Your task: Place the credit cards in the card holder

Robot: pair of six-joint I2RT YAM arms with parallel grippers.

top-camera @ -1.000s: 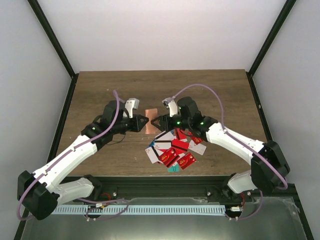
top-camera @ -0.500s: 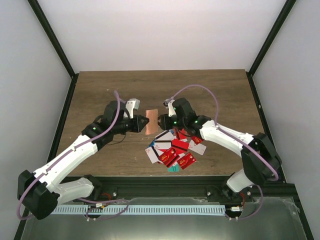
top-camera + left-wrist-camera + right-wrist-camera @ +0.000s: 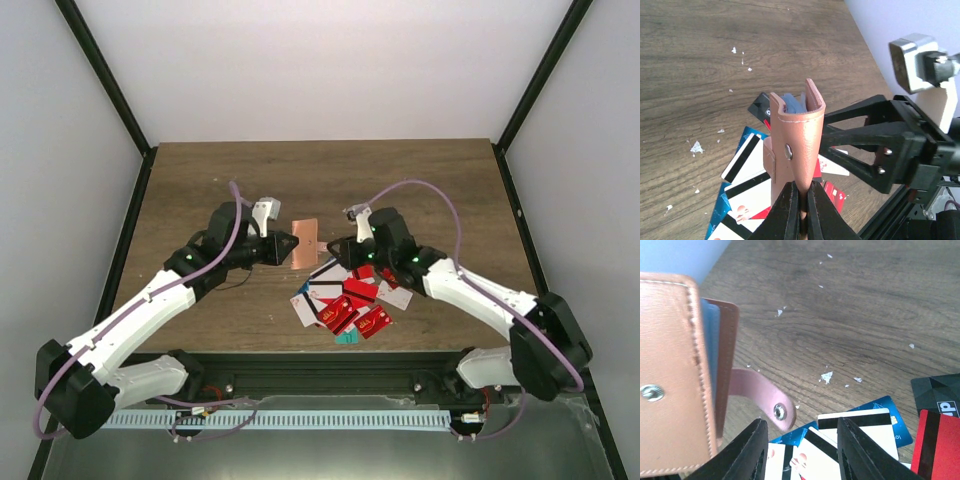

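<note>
Left gripper [image 3: 289, 247] is pinched hard on the bottom edge of the small salmon-brown leather card holder [image 3: 797, 145], holding it off the brown wooden table [image 3: 200, 180] with the pocket mouth away from my fingers. 1 blue card [image 3: 792, 104] already sits in the slot, and the snap strap [image 3: 765, 395] hangs loose at the side. Right gripper [image 3: 335, 247] is spread and empty, nothing between the pads in the right wrist view, just beside the holder and well above the far edge of the heap of thin plastic credit cards [image 3: 345, 295]: mostly red, some white with black stripes, some blue, 1 teal. My read is that the next step is the right gripper taking hold of the holder, then the left letting go. To add 1 more card well after that: pick a top card with an edge overhanging its neighbours, since flat ones give the fingers nothing to bite. Pinch a short edge and keep most of the length free to lead into the slot. Line it up beside the blue card and clear of the strap. Keep the right clamp low so it doesn't squeeze the pocket shut. Pose: left arm is stretched forward from its base with the wrist pointing inward. Right arm has its elbow out to its own side, with the forearm angled in toward centre, facing the left gripper.
</note>
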